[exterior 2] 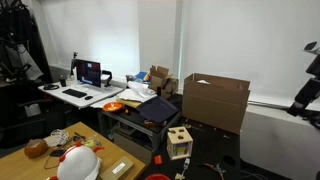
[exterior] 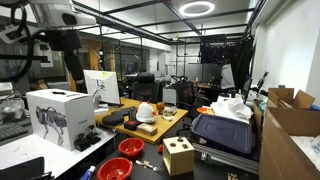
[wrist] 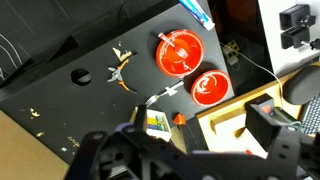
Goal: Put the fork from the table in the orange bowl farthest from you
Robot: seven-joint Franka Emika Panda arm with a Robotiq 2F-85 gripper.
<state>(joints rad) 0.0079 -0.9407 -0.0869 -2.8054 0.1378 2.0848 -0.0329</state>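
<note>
While the gripper (wrist: 185,148) hangs well above the work with its jaws spread wide and nothing between them, the step in hand is, by my reading, the approach to the fork (wrist: 165,93). What I take for that fork is a slim white piece in the wrist view, with tines showing at one end. It lies flat on the dark surface (wrist: 70,100) next to the pale-topped table (exterior: 170,120), close to the surface's edge nearest the gripper and just beside the rim of the nearer orange bowl (wrist: 208,88). The farther orange bowl (wrist: 180,52) sits deeper in from that edge, near its neighbour, with something pale already inside it; I judge it to be the goal. To approach well, I would centre the jaws over the middle of the handle and turn the wrist so the fingers straddle it across its width, not along it. I would then come straight down until the tips almost meet the surface, because a thin, flat utensil will probably slip out of a high pinch. The descent should stay clear of the nearer bowl's rim, which a finger could easily nudge. A pair of orange-handled pliers lies farther along the surface, well apart from the fork, and needs no attention.
</note>
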